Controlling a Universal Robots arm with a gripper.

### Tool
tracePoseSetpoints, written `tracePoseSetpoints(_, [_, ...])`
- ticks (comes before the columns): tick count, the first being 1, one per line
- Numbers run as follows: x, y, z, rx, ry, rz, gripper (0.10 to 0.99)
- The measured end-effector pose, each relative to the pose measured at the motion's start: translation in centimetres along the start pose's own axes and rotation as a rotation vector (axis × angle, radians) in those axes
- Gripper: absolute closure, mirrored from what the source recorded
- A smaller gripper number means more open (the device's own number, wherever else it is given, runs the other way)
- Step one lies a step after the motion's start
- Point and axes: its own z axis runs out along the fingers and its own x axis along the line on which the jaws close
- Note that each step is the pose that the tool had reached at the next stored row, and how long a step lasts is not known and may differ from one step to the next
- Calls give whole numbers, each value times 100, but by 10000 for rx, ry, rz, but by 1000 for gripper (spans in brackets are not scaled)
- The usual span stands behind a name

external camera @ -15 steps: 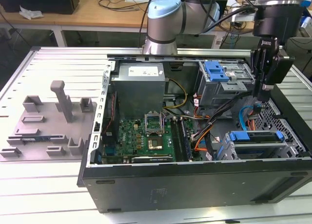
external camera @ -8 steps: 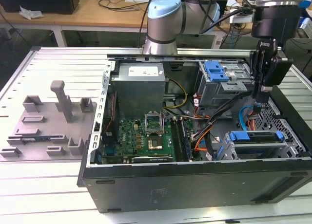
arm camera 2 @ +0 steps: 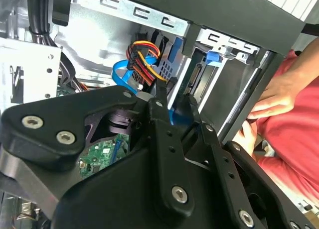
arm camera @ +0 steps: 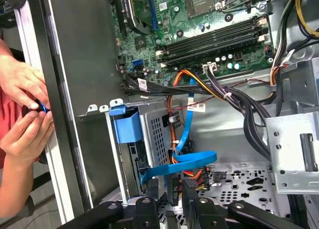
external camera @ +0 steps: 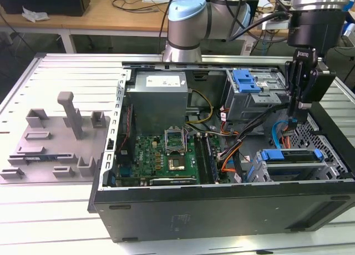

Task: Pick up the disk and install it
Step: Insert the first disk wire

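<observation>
The disk [external camera: 288,155] lies seated in the drive cage at the case's front corner, on the exterior view's right, with its blue carrier frame on top. The frame's blue tab [arm camera: 127,127] shows at the cage mouth in the first wrist view and as a small blue tab [arm camera 2: 213,57] in the second wrist view. My gripper [external camera: 294,122] hangs just above and behind that cage. Its fingers are part open by a blue flat cable [arm camera: 187,159], which loops beside a black connector with red and yellow wires [arm camera 2: 142,57]. The gripper [arm camera: 169,188] [arm camera 2: 174,97] is close to the cage's rear.
A person's hands [arm camera: 22,97] [arm camera 2: 271,97] work at the case's outer wall beside the cage. Inside the case are the green motherboard [external camera: 166,149], a grey power-supply box [external camera: 158,97], an upper bay with a blue latch [external camera: 247,80] and cable bundles. A grey fixture plate [external camera: 55,138] lies on the exterior view's left.
</observation>
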Motion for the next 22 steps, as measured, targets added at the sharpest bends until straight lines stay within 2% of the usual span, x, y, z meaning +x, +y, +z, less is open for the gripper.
tracePoseSetpoints(4, [-8,2,17,9,4,-17,765])
tracePoseSetpoints(11, [-29,7,62,102,-9,-211,765])
tracePoseSetpoints(16, [-30,7,63,102,-10,-213,765])
tracePoseSetpoints(17, [-30,7,63,102,-9,-213,776])
tracePoseSetpoints(18, [-30,7,64,102,-9,-213,910])
tracePoseSetpoints(22, [-30,7,64,103,-9,-213,922])
